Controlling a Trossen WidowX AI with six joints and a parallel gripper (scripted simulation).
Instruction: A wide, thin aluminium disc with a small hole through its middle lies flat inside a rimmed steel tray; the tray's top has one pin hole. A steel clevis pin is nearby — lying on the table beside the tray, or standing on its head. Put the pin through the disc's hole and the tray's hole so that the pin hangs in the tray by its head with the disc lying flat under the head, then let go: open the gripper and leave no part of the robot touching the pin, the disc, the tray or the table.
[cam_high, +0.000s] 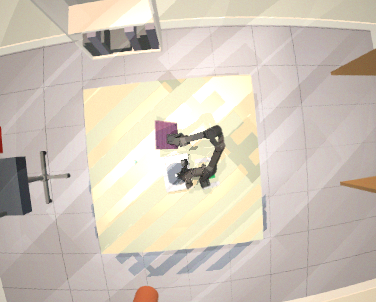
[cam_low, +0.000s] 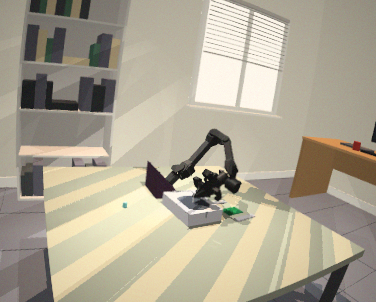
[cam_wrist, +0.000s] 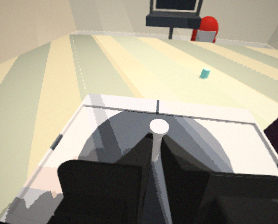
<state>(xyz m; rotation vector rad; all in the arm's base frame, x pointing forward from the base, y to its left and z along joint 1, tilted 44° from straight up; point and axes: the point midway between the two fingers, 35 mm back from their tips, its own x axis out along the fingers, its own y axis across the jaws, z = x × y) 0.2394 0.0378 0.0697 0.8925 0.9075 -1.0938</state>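
The black parallel-jaw gripper (cam_high: 182, 174) (cam_low: 198, 193) (cam_wrist: 156, 137) is closed on the pale steel clevis pin (cam_wrist: 159, 126), its jaws drawn close together on the shank just below the round head. The pin is over the wide, dark-grey aluminium disc (cam_high: 173, 170) (cam_low: 190, 201) (cam_wrist: 112, 137), head uppermost, its shank running down between the fingers. The disc looks to lie flat inside the white, rimmed steel tray (cam_high: 170, 189) (cam_low: 201, 218) (cam_wrist: 125, 102), which sits on the striped, pale-yellow table (cam_high: 125, 215) (cam_low: 125, 255) (cam_wrist: 42, 75). From where I stand the disc's hole is hidden, and I can't tell whether the pin's tip has entered it.

I'd expect the pin to be light, hard and rather slippery, so it could swivel if its tip caught an edge. High on the shank, just under the head, seems the right place to hold it, though the fingers must open before the head can settle. The disc is probably stiff but easily nudged sideways; better to leave it alone. I judge this to be the lining-up or lowering stage: ease straight down, release once the pin is caught, then lift clear without brushing head or rim.
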